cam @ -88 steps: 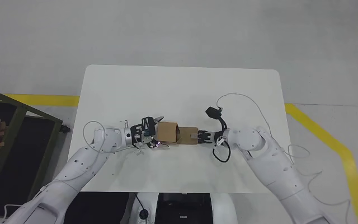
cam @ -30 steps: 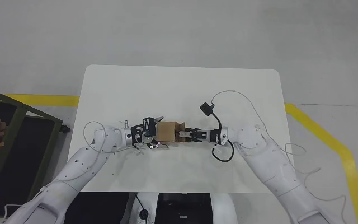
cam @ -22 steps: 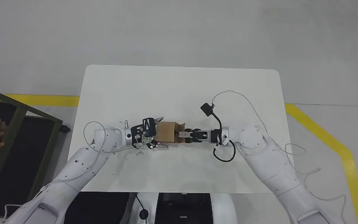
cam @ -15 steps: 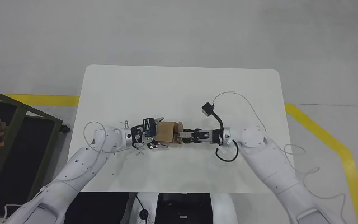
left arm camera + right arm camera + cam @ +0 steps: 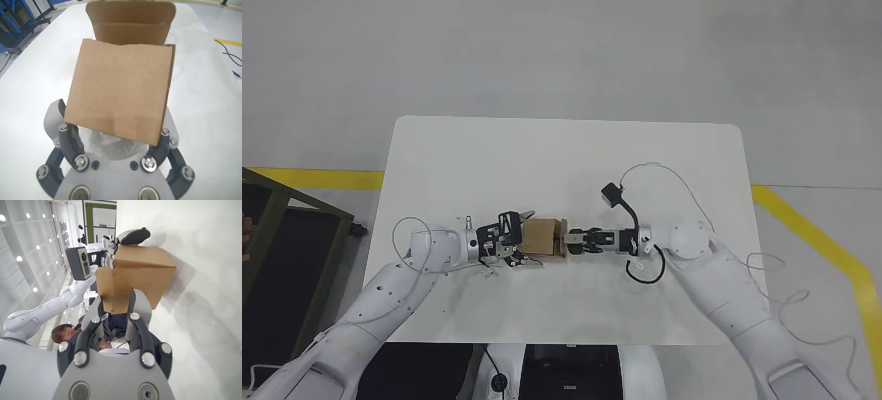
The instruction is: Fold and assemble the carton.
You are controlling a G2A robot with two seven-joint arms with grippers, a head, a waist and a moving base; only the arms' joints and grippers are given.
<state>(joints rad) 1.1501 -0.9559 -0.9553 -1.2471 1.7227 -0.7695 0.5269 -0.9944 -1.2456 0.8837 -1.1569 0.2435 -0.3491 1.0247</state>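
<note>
A small brown carton [image 5: 540, 237] lies on its side near the white table's middle. My left gripper [image 5: 510, 246] is open at the carton's left end, and in the left wrist view its fingers [image 5: 163, 139] stand at the two side walls of the carton [image 5: 121, 85]. My right gripper [image 5: 573, 241] is at the carton's right end. In the right wrist view it [image 5: 117, 303] stands open, fingertips [image 5: 136, 298] against the end flap [image 5: 138, 281], which stands folded across the carton's opening. The far flap [image 5: 130, 22] stands up beyond the box.
The white table [image 5: 562, 160] has bare surface behind and to both sides of the carton. A black cable [image 5: 657, 180] loops from the right arm over the table. A dark cart [image 5: 282, 240] stands on the floor left of the table.
The right gripper has moved left toward the carton, swinging the end flap from flat on the table up against the opening. The left gripper has stayed open and still at the carton.
</note>
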